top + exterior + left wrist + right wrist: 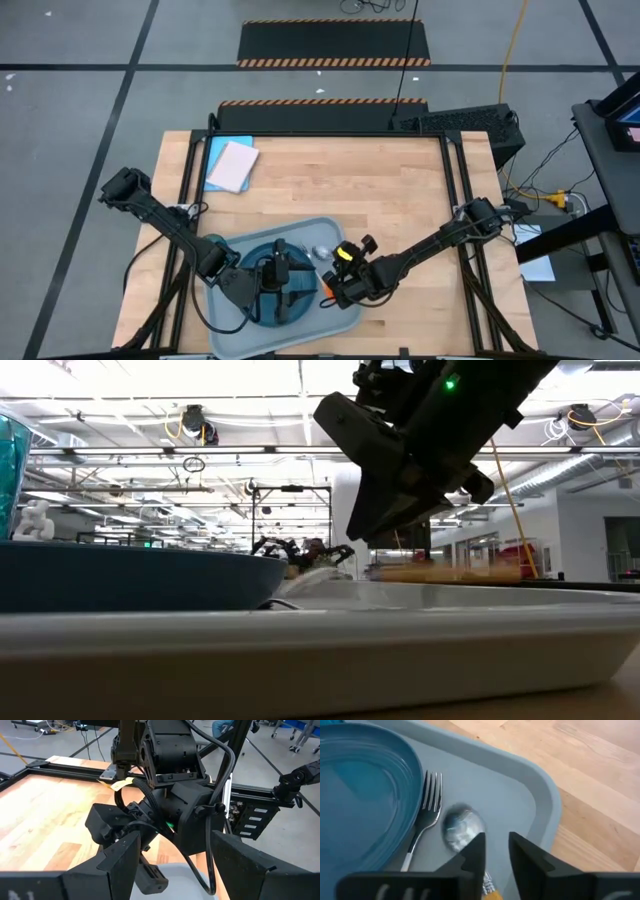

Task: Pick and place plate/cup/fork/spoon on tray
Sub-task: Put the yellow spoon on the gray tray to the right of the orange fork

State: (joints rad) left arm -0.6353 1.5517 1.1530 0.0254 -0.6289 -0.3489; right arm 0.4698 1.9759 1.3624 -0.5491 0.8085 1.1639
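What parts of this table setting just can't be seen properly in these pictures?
- Spoon: in the right wrist view its handle is partly covered by the right gripper above it; only the bowl and part of the handle show.
- Fork: the handle's end is hidden behind the right gripper.
- Cup: the low view cuts it at the edge; in the high view the left arm covers it.
- Plate: from above, mostly hidden under the left gripper.
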